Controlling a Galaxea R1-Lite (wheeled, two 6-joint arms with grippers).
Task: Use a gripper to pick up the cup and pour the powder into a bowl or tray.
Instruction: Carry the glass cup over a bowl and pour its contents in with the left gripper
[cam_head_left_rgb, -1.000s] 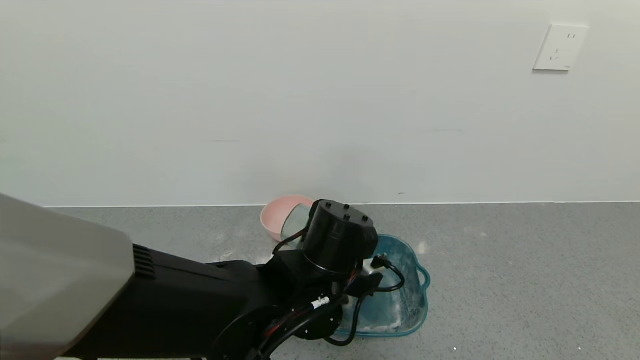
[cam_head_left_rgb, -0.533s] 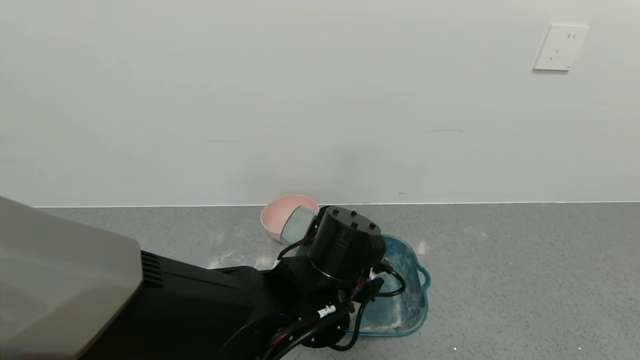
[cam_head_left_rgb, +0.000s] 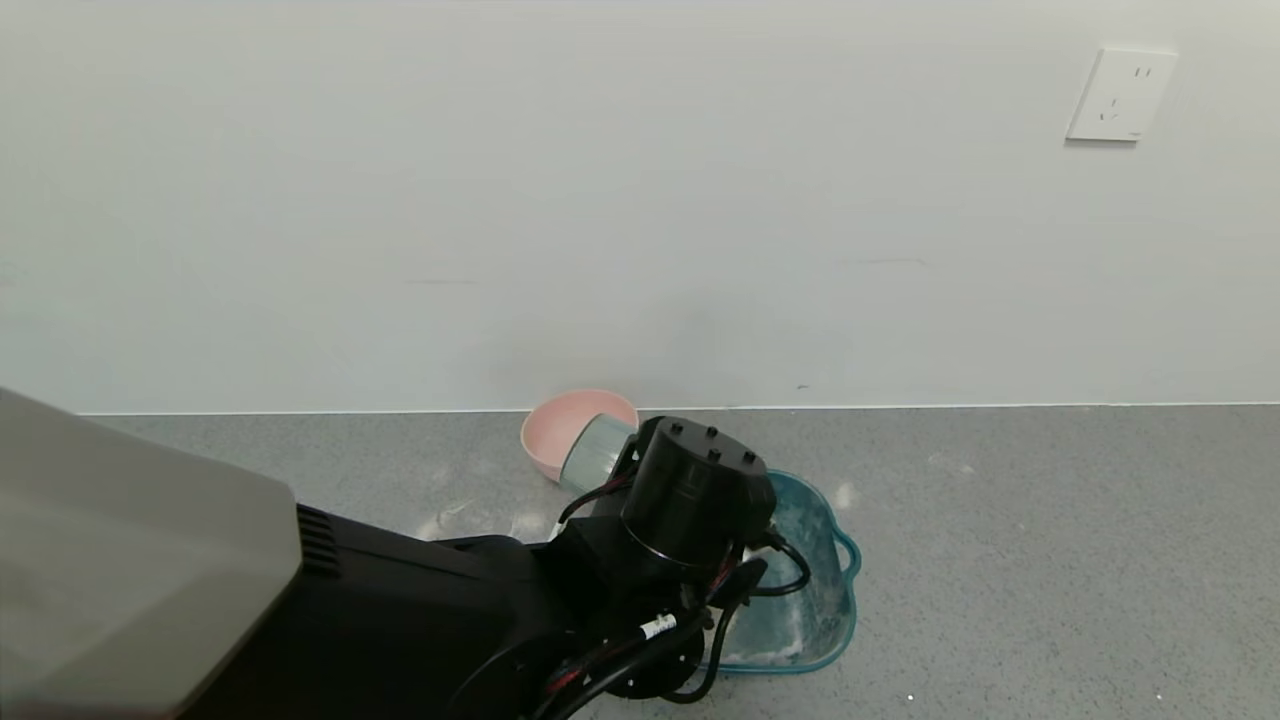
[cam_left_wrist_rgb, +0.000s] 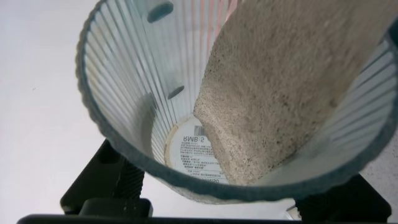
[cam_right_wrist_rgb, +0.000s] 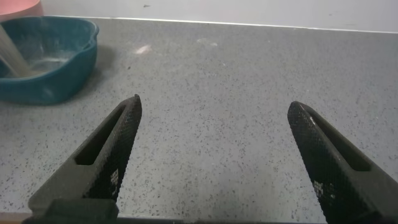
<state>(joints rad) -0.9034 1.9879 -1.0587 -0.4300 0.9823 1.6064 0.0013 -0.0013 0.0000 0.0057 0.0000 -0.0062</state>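
Ribbed translucent cup (cam_left_wrist_rgb: 143, 106): clamped by the left gripper (cam_head_left_rgb: 640, 470) and tipped over the teal basin (cam_head_left_rgb: 835, 610), at 4 o'clock from the pink bowl (cam_head_left_rgb: 565, 420); powder (cam_left_wrist_rgb: 280, 99) sliding toward its rim. Likely light, thin-walled and dust-slick; best held low on the ribbed wall. Right gripper (cam_right_wrist_rgb: 211, 155): idle over the counter (cam_right_wrist_rgb: 217, 81), fingers spread wide, holding nothing.

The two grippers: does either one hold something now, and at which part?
The left gripper holds the tilted cup near its base. The right gripper is open, holding nothing.

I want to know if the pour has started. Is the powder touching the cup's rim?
Touching. In the left wrist view the powder lies along the tilted cup's ribbed wall and runs over its rim, with no gap between them.
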